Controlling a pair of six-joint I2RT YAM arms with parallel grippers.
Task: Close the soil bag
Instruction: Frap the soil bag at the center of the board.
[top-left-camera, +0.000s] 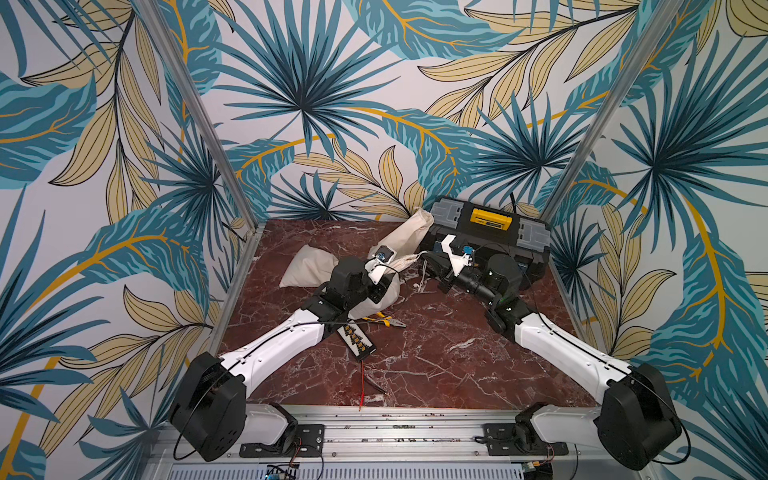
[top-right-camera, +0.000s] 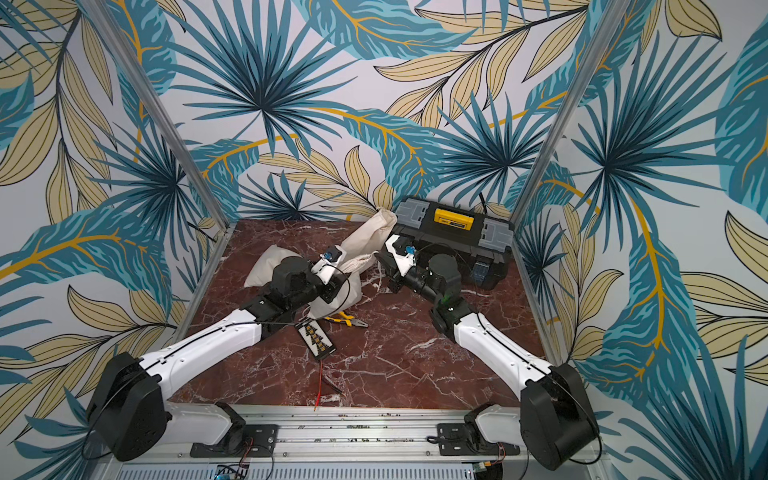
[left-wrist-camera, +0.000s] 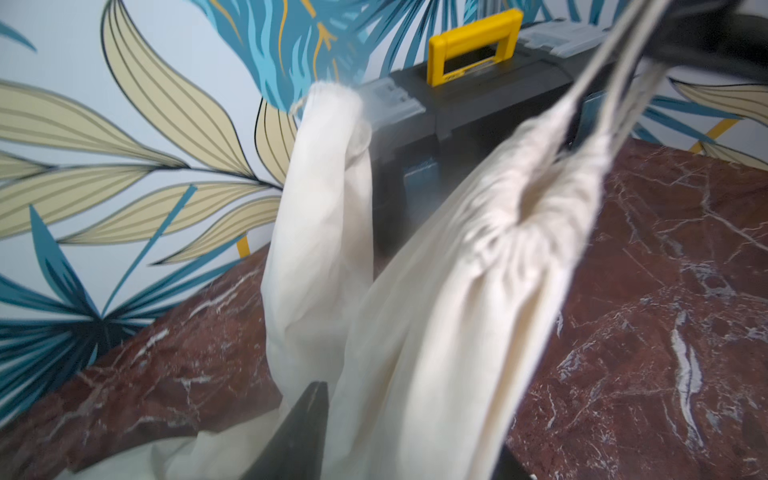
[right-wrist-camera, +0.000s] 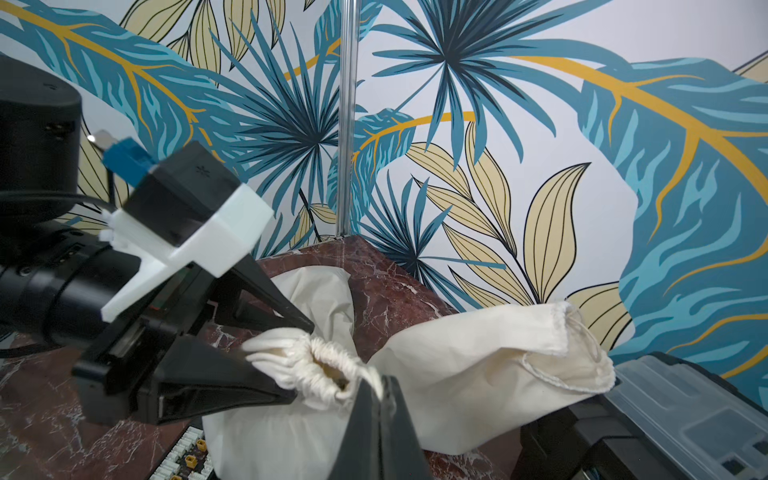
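Note:
The soil bag (top-left-camera: 378, 299) (top-right-camera: 336, 299) is a cream cloth drawstring sack standing mid-table, and its neck (right-wrist-camera: 316, 365) is gathered into tight pleats. My left gripper (right-wrist-camera: 303, 363) (top-left-camera: 391, 279) is open, one black finger on each side of that neck, with bag cloth (left-wrist-camera: 457, 291) between the fingers. My right gripper (right-wrist-camera: 380, 386) (top-left-camera: 424, 257) is shut on the drawstring (left-wrist-camera: 615, 83), which runs taut from the neck up to it. Loose cord ends (top-left-camera: 419, 283) hang down to the table.
A black toolbox (top-left-camera: 490, 232) with a yellow handle stands at the back right. Another cream bag (top-left-camera: 409, 230) leans on it and a further one (top-left-camera: 307, 266) lies at the left. Yellow pliers (top-left-camera: 386, 321), a circuit board (top-left-camera: 356, 337) and a red wire (top-left-camera: 362, 386) lie in front.

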